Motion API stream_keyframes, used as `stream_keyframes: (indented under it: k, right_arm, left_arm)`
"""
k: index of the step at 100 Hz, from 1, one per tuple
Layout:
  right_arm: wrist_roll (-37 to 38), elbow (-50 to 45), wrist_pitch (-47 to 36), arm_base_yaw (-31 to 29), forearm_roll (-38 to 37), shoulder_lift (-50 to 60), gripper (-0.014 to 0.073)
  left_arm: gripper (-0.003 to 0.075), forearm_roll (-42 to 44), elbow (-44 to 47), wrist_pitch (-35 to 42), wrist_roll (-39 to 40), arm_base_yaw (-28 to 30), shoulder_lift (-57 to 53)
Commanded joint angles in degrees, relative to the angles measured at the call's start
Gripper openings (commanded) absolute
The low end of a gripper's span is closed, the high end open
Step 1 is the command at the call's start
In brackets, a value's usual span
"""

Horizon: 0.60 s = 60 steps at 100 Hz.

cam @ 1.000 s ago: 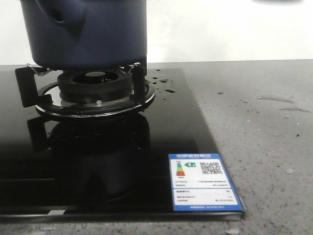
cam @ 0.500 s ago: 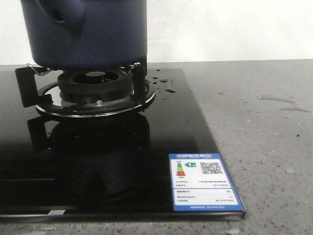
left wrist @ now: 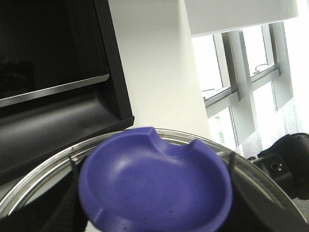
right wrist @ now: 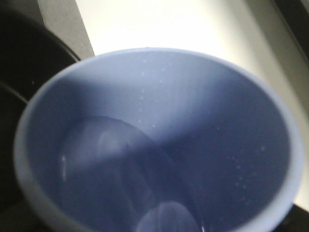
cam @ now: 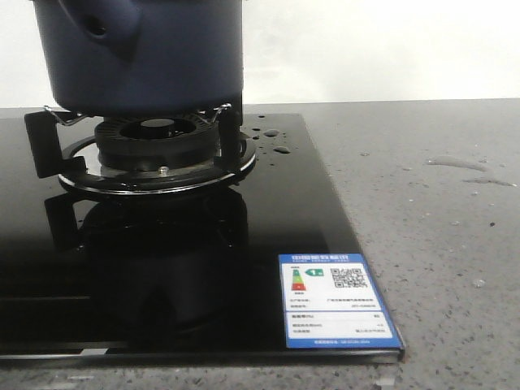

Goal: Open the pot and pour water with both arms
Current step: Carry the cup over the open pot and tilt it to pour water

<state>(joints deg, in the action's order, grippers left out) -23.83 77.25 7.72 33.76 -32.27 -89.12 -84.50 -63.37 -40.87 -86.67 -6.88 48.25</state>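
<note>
The dark navy-blue pot (cam: 146, 57) sits on the gas burner (cam: 158, 134) at the far left of the front view; its top is cut off by the frame edge. Neither gripper shows in the front view. In the left wrist view my left gripper (left wrist: 154, 217) holds the glass lid by its purple-blue knob (left wrist: 154, 188), raised in the air; the lid's metal rim (left wrist: 43, 169) curves around the knob. In the right wrist view a light blue cup (right wrist: 159, 96) fills the picture, tilted, with water (right wrist: 116, 179) inside. It hides my right gripper's fingers.
A black glass cooktop (cam: 203, 268) with an energy label (cam: 335, 301) at its front right corner lies on the grey speckled counter (cam: 439, 244). Water drops (cam: 280, 149) lie right of the burner, with wet smears (cam: 463, 166) on the counter.
Earlier a light blue edge showed at the top right of the front view; it has gone out of the frame. The pot has not moved.
</note>
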Motion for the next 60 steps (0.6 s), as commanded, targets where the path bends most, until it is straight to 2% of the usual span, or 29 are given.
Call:
stream_keyframes:
  k: [1,22,36,60]
  right_arm:
    - [-0.11,2.56,-5.96,0.11,-5.97,1.39,0.0227]
    - [-0.11,2.67,-8.06,0.11,-18.97,0.09,0.0227]
    - [-0.11,3.63,-7.72,-0.08,-24.6,0.09,0.0227]
    - [-0.11,4.77,-8.05,-1.09,-26.07,0.09,0.0227]
  left_arm:
    - [0.0243,-3.98,-1.95,0.99,0.63,0.26,-0.6]
    - [0.0243,-3.98,-1.95,-0.5,0.72,0.26,-0.6]
    - [0.0243,-3.98,-1.95,-0.88,0.72,0.26,-0.6]
    - [0.0243,-3.98,-1.95,-1.96,0.72,0.26,-0.6]
